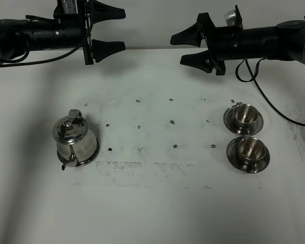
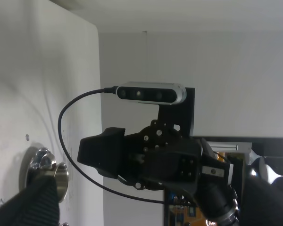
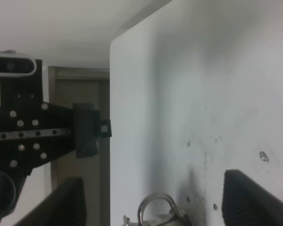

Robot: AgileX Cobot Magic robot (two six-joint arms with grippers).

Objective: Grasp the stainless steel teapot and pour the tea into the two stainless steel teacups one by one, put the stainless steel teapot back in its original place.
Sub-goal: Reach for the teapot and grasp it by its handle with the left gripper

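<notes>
The stainless steel teapot [image 1: 75,140] stands on the left of the white table [image 1: 152,203], lid on, spout toward the front edge. The two stainless steel teacups, far one [image 1: 244,117] and near one [image 1: 248,151], sit on their saucers at the right. No tea is visible. My left gripper [image 1: 110,30] hangs open at the back left, well behind the teapot. My right gripper [image 1: 189,48] hangs open at the back, left of the cups. In the right wrist view the teapot's loop handle [image 3: 153,208] shows between the open fingertips [image 3: 68,202]. The left wrist view catches one teacup [image 2: 45,170].
Small dark marks dot the middle of the table [image 1: 173,122]. A black cable [image 1: 267,99] trails from the right arm behind the cups. The left wrist view shows the right arm's camera [image 2: 151,92] and mount against a wall.
</notes>
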